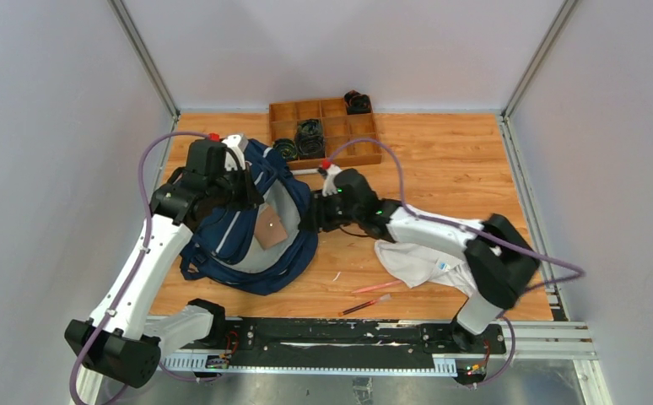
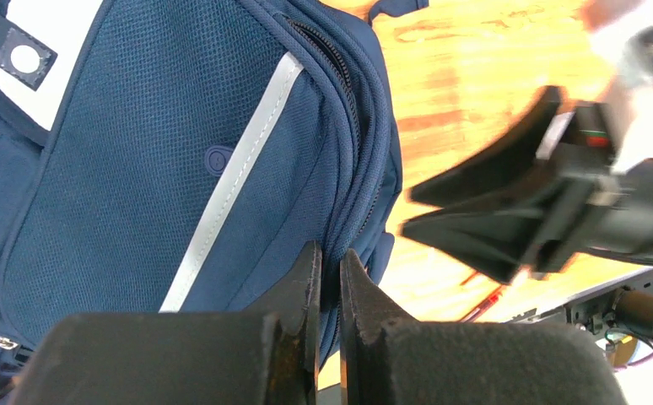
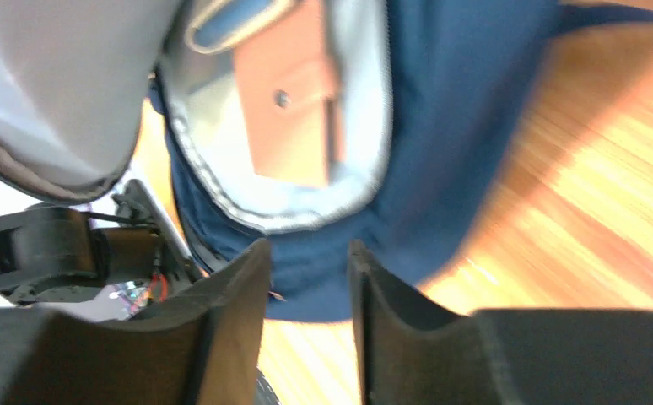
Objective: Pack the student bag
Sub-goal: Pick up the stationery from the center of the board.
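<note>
The student bag [image 1: 222,236], navy with pale stripes, lies open on the left of the table, showing its grey lining [image 1: 283,202] and a flat brown item [image 1: 270,228] inside. My left gripper [image 1: 251,198] is shut on a fold of the bag's upper edge by the zipper; in the left wrist view blue fabric of the bag [image 2: 180,152] sits pinched between the left gripper's [image 2: 330,257] fingers. My right gripper [image 1: 306,215] hangs at the bag's right rim. Its jaws [image 3: 308,253] stand apart with nothing between them, above the bag's navy side [image 3: 450,126] and the brown item [image 3: 294,101].
A white cloth [image 1: 412,257] lies under the right arm. Two pens [image 1: 374,291] rest near the front edge. A wooden compartment tray [image 1: 348,159] with dark coiled items stands at the back. Grey walls enclose the table on three sides.
</note>
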Available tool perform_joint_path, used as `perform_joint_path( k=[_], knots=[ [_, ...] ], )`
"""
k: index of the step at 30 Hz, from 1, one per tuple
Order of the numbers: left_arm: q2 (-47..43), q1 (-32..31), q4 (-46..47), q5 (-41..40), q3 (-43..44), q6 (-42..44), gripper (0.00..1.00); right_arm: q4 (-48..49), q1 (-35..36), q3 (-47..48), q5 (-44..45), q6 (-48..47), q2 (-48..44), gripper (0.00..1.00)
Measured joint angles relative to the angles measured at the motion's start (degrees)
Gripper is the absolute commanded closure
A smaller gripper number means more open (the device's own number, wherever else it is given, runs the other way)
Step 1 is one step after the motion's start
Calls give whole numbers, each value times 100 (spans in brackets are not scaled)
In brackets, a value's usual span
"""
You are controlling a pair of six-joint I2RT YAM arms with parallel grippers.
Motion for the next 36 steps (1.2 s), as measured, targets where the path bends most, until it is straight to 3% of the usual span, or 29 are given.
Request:
perform_joint_path(
  k=[6, 10, 11, 13, 14, 16, 21, 26, 32, 36],
  knots=[
    [188, -2, 164, 175, -39, -20, 100, -1257, -339, -1239, 1091, -682, -2065, 44],
    [461, -9, 350, 444, -109, -70, 100, -2050, -400, -1690, 1687, -916, -2817, 43],
    [557, -22, 433, 516, -144, -101, 90, -2234, -437, -1779, 1797, -922, -2953, 43],
    [741, -94, 581, 616, -223, -153, 53, -2599, -562, -1910, 1993, -911, -3193, 43],
    [831, -160, 664, 654, -269, -157, 41, -2778, -638, -1952, 2076, -890, -3292, 43],
    [1056, -372, 848, 767, -354, -232, 31, -3141, -741, -2004, 2225, -826, -3475, 44],
    [1665, -896, 1082, 1051, -393, -201, 30, -3985, -769, -2057, 2310, -710, -3856, 45],
    [1493, -1040, 1084, 879, -400, -74, 32, -4597, -529, -2168, 2343, -455, -3943, 45],
    [459, -986, 925, -48, -98, -37, 28, -4745, 752, -2122, 2494, -573, -3224, 38],
    [186, -837, 750, -286, 271, 31, 28, -4782, 1198, -1790, 2586, -931, -2363, 36]
  ],
)
